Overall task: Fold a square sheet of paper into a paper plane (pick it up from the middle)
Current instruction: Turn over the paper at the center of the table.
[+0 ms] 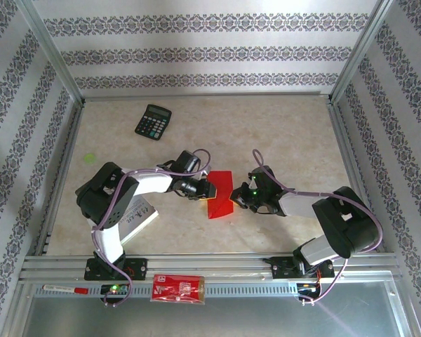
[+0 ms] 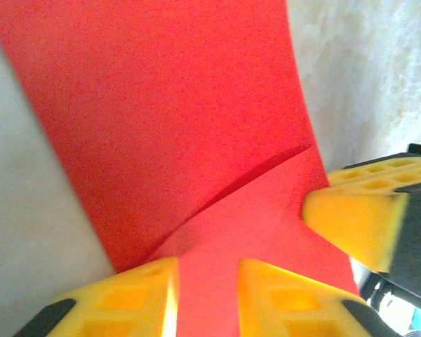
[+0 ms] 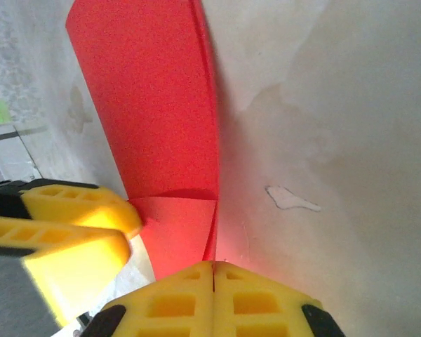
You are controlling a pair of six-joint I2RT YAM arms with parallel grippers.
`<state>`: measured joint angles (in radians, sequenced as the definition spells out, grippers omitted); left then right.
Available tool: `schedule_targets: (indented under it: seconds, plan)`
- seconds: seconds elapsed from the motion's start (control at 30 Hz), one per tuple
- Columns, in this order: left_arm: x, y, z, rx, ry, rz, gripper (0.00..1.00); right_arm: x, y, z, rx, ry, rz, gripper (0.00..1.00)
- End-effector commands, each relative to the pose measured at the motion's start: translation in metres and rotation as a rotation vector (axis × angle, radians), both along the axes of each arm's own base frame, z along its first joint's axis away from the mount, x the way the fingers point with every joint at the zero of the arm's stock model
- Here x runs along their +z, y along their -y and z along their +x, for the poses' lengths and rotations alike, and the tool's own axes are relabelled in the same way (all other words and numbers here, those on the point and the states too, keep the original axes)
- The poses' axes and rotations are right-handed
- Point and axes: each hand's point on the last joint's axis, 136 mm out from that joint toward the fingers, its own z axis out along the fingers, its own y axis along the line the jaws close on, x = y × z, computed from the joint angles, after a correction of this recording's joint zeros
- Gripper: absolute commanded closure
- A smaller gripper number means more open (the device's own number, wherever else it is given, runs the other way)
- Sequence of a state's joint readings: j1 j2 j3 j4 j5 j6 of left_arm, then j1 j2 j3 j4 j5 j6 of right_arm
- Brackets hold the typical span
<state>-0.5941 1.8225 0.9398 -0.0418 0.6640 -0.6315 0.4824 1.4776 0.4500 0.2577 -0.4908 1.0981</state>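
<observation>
The square sheet of paper [image 1: 220, 194] is bright red and folded into a narrow strip, lying mid-table between both arms. A corner flap [image 2: 252, 210] is turned over at the near end, its crease running diagonally. My left gripper [image 2: 207, 295] is open, its yellow fingers [image 2: 126, 298] straddling the flap and apart from each other; from above it [image 1: 210, 189] sits at the paper's left edge. My right gripper [image 3: 214, 270] is shut, the folded edge of the paper [image 3: 154, 105] running into the seam between its pads; from above it [image 1: 236, 198] sits at the paper's right edge.
A black calculator [image 1: 153, 121] lies at the back left. A white printed booklet [image 1: 137, 217] sits under the left arm. A red printed packet [image 1: 177, 288] rests on the front rail. A small green mark [image 1: 91, 158] is on the table at the left.
</observation>
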Motion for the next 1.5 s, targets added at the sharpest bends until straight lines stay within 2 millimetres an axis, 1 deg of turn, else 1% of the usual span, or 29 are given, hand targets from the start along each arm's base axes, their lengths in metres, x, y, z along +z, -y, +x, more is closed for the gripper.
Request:
schedule_targets:
  seconds: [0.0, 0.13, 0.23, 0.3, 0.33, 0.47, 0.63, 0.73, 0.83, 1.0, 1.2, 1.37, 1.47]
  plan:
    - [0.028, -0.005, 0.003, -0.001, 0.109, -0.038, 0.67, 0.013, -0.007, -0.004, 0.006, -0.022, 0.025, 0.98]
    - [0.038, -0.014, -0.002, 0.016, 0.172, -0.041, 0.63, 0.016, -0.003, -0.008, 0.045, -0.008, -0.027, 0.98]
    - [0.04, -0.014, -0.002, 0.015, 0.17, -0.044, 0.61, 0.015, -0.006, -0.009, 0.094, 0.0, -0.038, 0.96]
    - [0.037, -0.011, 0.0, 0.017, 0.153, -0.043, 0.61, 0.013, -0.011, -0.009, 0.119, 0.0, -0.026, 0.94]
    - [0.035, -0.009, 0.002, 0.016, 0.14, -0.045, 0.62, 0.013, -0.012, -0.009, 0.126, 0.002, -0.019, 0.94]
    - [0.028, 0.006, 0.006, 0.0, 0.086, -0.049, 0.73, 0.01, -0.014, -0.006, 0.146, 0.017, -0.023, 0.93]
    - [-0.003, 0.004, 0.01, 0.01, 0.023, 0.042, 0.85, 0.007, -0.015, -0.004, 0.154, 0.016, -0.009, 0.91]
    - [-0.012, 0.0, 0.011, 0.026, 0.01, 0.072, 0.91, 0.006, -0.015, -0.008, 0.143, 0.011, 0.006, 0.89]
    - [-0.017, -0.002, 0.009, 0.039, 0.003, 0.077, 0.95, 0.006, -0.015, -0.011, 0.131, 0.017, 0.016, 0.87]
    - [-0.027, -0.008, 0.006, 0.064, -0.007, 0.091, 1.0, 0.008, -0.018, -0.015, 0.113, 0.021, 0.034, 0.83]
    - [-0.034, -0.015, 0.006, 0.106, -0.013, 0.116, 1.0, 0.014, -0.02, -0.023, 0.083, 0.056, 0.038, 0.75]
    - [-0.041, -0.018, 0.005, 0.129, -0.023, 0.129, 1.0, 0.016, -0.019, -0.031, 0.041, 0.082, 0.033, 0.74]
    - [-0.042, -0.019, 0.004, 0.133, -0.028, 0.13, 1.0, 0.01, -0.012, -0.041, 0.004, 0.088, 0.006, 0.74]
